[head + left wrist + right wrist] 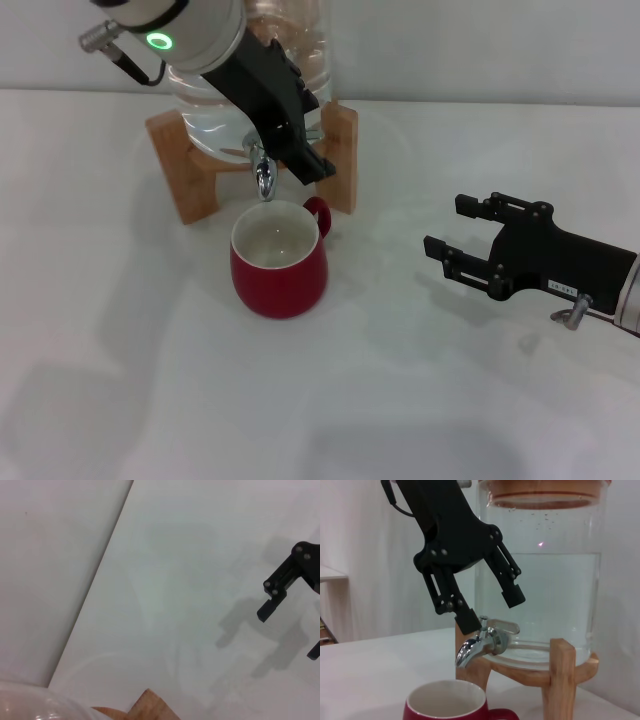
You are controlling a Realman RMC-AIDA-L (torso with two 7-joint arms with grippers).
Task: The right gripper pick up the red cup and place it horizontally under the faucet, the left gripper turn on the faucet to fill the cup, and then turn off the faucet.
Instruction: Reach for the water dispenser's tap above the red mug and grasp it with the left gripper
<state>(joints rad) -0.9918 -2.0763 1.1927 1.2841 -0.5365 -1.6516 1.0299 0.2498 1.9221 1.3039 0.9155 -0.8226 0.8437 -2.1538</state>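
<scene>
The red cup (278, 262) stands upright on the white table, its mouth directly below the spout of the chrome faucet (263, 178). It also shows in the right wrist view (447, 705), under the faucet (482, 645). My left gripper (300, 160) is open at the faucet. In the right wrist view the left gripper (490, 607) has one finger just above the spigot and the other out past the lever, apart from it. No water stream shows. My right gripper (448, 225) is open and empty, to the right of the cup, low over the table.
The clear water jar (545, 595) sits on a wooden stand (185, 170) at the back of the table. The left wrist view shows bare table, a corner of the stand (150, 707) and the right gripper (288, 635) farther off.
</scene>
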